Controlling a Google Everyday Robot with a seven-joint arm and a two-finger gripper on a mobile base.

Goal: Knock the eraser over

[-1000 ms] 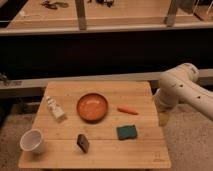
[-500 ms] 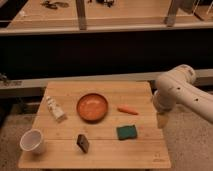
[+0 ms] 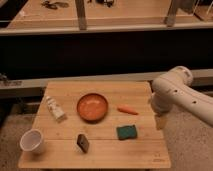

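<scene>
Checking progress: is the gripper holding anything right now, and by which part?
Nothing: the gripper hangs by the right edge of the table, far from the eraser.

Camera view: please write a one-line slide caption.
The gripper hangs beside the table's right edge; the eraser stands untouched near the front, left of the green sponge.

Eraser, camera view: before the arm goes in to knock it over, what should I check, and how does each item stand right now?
1. Eraser appears to be standing, near the table's front edge: ok.
2. Nothing touching the eraser: ok.
3. Gripper close to the eraser: not ok; it hangs by the table's right edge.
4. Straight path free: not ok; the green sponge lies roughly between them.
5. White cup apart from the eraser: ok.
</scene>
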